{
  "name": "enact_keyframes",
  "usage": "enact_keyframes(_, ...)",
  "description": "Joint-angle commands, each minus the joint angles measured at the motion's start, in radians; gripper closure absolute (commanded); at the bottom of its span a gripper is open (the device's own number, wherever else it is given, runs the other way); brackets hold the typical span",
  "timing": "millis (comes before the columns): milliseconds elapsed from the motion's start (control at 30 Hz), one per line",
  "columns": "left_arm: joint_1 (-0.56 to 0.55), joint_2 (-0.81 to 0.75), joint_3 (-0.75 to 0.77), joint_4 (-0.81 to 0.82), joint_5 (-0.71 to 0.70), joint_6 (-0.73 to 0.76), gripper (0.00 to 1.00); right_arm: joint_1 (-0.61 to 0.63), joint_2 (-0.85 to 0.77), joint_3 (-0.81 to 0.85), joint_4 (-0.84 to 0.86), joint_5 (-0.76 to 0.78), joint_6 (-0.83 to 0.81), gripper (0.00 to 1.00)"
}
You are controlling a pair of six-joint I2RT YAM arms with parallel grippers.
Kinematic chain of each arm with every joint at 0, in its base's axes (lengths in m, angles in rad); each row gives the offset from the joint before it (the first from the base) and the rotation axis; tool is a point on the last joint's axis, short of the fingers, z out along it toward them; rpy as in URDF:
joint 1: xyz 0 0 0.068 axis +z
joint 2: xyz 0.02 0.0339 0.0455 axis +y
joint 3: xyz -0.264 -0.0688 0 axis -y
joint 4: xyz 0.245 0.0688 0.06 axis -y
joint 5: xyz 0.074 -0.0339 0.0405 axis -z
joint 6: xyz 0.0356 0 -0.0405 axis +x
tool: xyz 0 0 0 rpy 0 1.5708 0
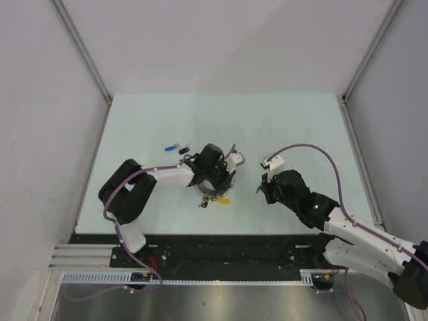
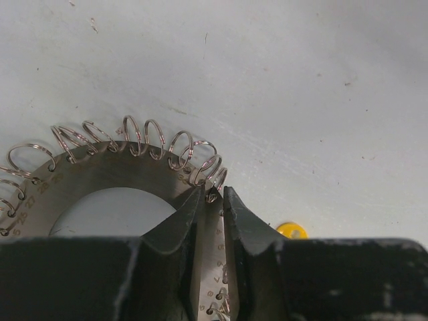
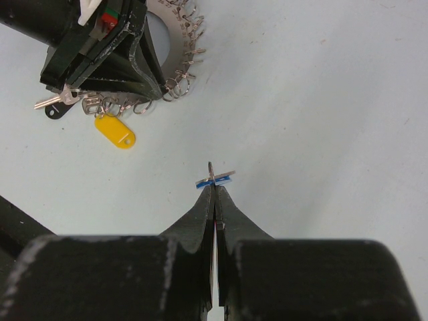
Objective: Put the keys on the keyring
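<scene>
Now the left claw (image 2: 212,192) grips the ring (image 2: 100,168) at its rim, and the right claw (image 3: 215,187) is closed on a blue key (image 3: 203,182).

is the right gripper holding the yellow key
No, the right gripper pinches a blue key; the yellow key lies on the table.

You have one keyring (image 2: 87,170), two tools (image 2: 214,194) (image 3: 215,188), two blue keys (image 1: 169,147) (image 3: 217,178), two black keys (image 1: 185,144) (image 3: 57,108) and one yellow key (image 3: 115,132).

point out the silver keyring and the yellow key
flat silver metal keyring (image 2: 100,171): left wrist view, flat band
small yellow plastic-headed key (image 3: 115,132): right wrist view, yellow head
</scene>
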Motion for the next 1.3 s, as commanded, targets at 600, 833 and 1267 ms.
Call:
enact_keyframes(600, -0.001, 0.028, 0.017, 0.006, 0.010, 0.022, 0.81, 0.005, -0.003, -0.005, 0.047, -0.002, 0.014, 1.00)
enact_keyframes(833, -0.001, -0.029, -0.001, -0.006, -0.014, 0.021, 0.92, 0.006, -0.018, -0.005, 0.047, -0.008, 0.017, 1.00)
enact_keyframes(1267, -0.007, -0.187, -0.066, 0.026, -0.019, 0.013, 1.00, 0.016, -0.057, -0.005, 0.042, -0.037, 0.011, 1.00)
